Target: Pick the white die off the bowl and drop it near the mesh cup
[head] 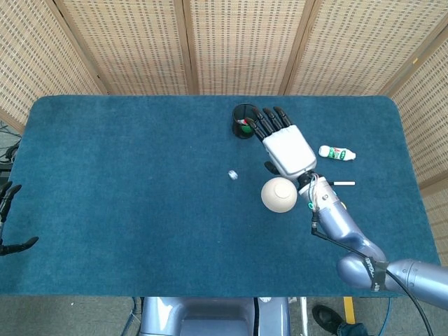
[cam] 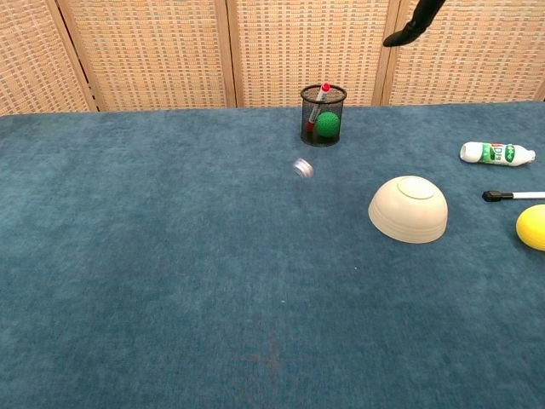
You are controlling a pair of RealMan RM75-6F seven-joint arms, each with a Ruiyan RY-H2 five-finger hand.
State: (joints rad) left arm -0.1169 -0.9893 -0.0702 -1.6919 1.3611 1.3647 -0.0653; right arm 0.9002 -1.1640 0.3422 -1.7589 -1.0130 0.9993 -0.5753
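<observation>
My right hand has a smooth white plastic shell and black fingers. The counter wears matt blue cloth. The bowl looks matt cream, the cup black wire mesh.

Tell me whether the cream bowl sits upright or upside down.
Upside down: the cream bowl rests rim-down on the blue cloth table, flat base up.

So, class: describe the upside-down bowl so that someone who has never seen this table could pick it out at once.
Start at the blue table and go to its right half, in front of the black mesh cup. The bowl sits there rim down, a cream dome. Its neighbours are a small blurred white die, a yellow ball and a thin pen.
</observation>
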